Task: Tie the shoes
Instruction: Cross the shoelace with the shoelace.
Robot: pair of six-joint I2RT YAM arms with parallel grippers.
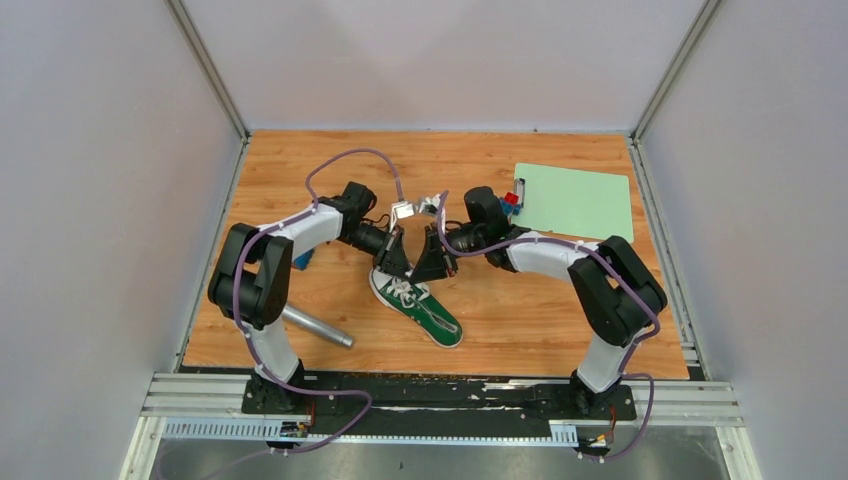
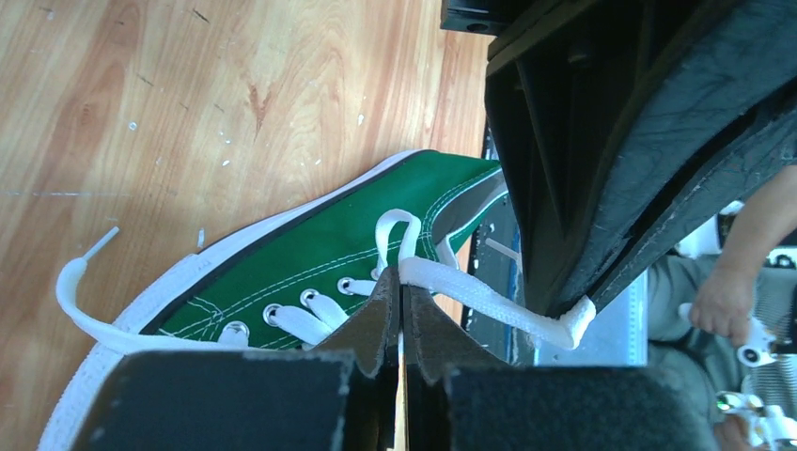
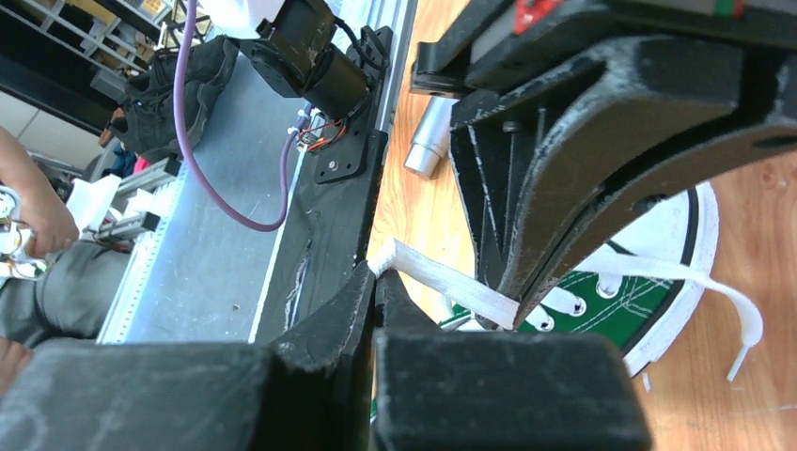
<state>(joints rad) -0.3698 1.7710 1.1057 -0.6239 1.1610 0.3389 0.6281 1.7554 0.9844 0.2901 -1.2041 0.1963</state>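
Observation:
The green sneaker (image 1: 425, 315) lies on the wooden table with its white toe cap toward the far left. It also shows in the left wrist view (image 2: 310, 249) and the right wrist view (image 3: 625, 299). My left gripper (image 1: 400, 266) (image 2: 402, 280) is shut on a white lace (image 2: 489, 303) just above the eyelets. My right gripper (image 1: 432, 268) (image 3: 376, 272) is shut on the same lace (image 3: 442, 284), a short way along it. The span between the two tips is nearly straight. The other lace end (image 2: 80, 301) lies loose on the table beside the sole.
A metal cylinder (image 1: 315, 327) lies near the left arm's base. A pale green board (image 1: 575, 200) lies at the back right, with a small red and blue item (image 1: 513, 198) at its left edge. A blue object (image 1: 303, 258) sits under the left arm. A person's hand (image 2: 728, 291) shows beyond the table's near edge.

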